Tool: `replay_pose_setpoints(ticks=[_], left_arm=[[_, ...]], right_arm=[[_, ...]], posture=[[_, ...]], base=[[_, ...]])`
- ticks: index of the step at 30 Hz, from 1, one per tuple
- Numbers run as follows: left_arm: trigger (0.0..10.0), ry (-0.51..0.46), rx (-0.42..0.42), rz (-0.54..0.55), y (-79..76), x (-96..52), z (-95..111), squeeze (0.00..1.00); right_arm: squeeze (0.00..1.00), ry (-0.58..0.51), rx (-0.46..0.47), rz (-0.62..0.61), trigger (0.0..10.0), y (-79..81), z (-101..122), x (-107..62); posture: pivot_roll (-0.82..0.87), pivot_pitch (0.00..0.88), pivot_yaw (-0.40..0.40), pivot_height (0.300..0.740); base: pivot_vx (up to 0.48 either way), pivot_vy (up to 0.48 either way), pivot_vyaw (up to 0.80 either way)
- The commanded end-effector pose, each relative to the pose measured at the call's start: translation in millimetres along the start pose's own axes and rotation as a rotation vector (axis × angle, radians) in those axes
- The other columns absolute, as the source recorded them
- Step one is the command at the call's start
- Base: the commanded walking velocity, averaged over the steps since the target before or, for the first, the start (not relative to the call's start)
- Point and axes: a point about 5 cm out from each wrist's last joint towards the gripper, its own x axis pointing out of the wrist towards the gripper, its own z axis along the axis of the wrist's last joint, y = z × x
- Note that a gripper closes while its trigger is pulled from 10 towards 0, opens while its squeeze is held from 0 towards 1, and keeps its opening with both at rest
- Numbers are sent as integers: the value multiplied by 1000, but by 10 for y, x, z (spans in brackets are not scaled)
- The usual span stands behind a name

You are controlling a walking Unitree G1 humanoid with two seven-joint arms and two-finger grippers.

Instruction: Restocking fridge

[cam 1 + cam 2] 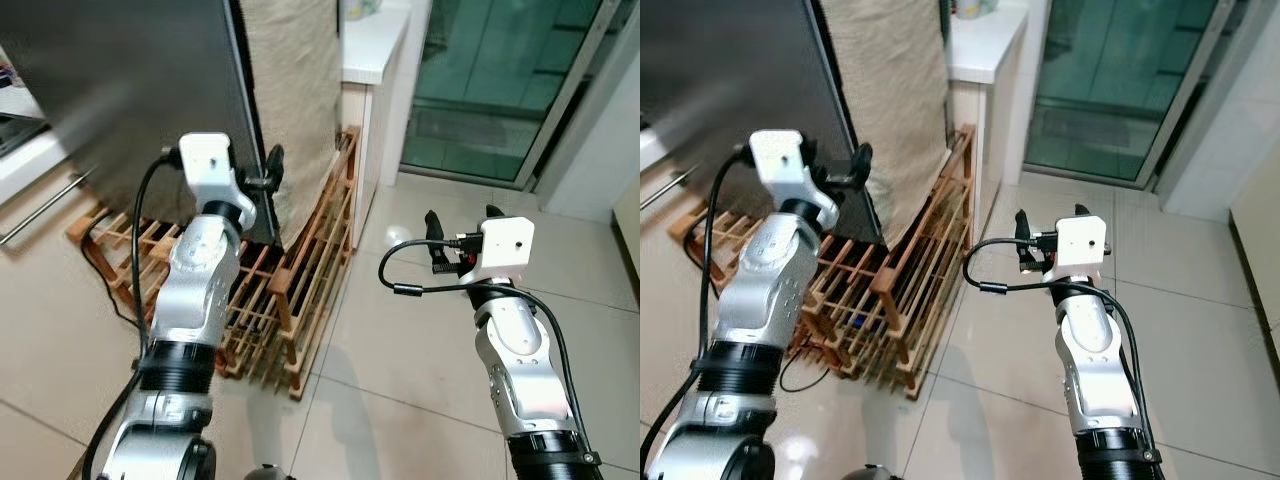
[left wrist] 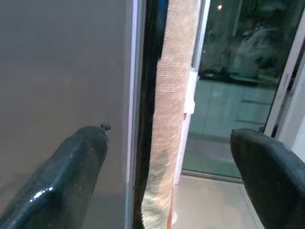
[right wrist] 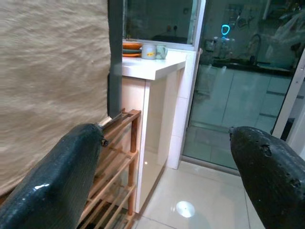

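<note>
Reaching left gripper up to the fridge door at upper left of the frame, fingers spread and straddling the door's free edge, one finger over the grey face, nothing clamped yet. Holding right gripper spread and empty at centre right, well apart from the door, over bare floor tile. Judging the edge's long axis as near-vertical, running between the left fingers, so left arm clearly nearer for the door move.
</note>
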Motion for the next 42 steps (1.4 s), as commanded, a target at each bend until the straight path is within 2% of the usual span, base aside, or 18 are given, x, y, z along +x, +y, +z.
replay_pose_setpoints(ticks=[1,5,8,21,27,31,32,36,42], left_arm=[[10000,-7,-1,-9,-32,76,44,0],[10000,-7,-12,-23,-70,115,56,0],[10000,5,-20,-45,-190,255,62,0],[10000,35,4,9,-206,453,68,0],[10000,44,6,29,-213,483,51,0],[10000,32,-31,54,-181,499,61,0],[10000,45,-4,59,-161,483,29,0],[10000,74,-11,67,-148,475,-40,0],[10000,86,-33,55,-224,517,-66,0]], right_arm=[[165,-6,-4,-6,10000,-11,22,-15],[165,-5,-4,-9,10000,-12,20,-30],[165,8,-6,-11,10000,-6,5,-105],[165,37,-14,-31,10000,-38,-22,-277],[165,49,-19,-45,10000,-68,-27,-331],[165,54,-21,-47,10000,-64,-17,-354],[169,59,-22,-50,10000,-77,-24,-369],[165,65,-24,-49,10000,-74,-29,-375],[165,64,-25,-47,10000,-65,-12,-373]], posture=[[-73,0,72,740],[-78,0,74,740],[-95,0,84,740],[-140,0,109,740],[-151,0,114,740],[-159,0,119,740],[-157,0,119,740],[-158,0,120,740],[-163,0,125,740]], base=[[0,0,0],[0,0,0],[0,0,0],[0,0,0],[0,0,0],[0,0,0],[0,0,0],[0,0,0],[0,0,0]])
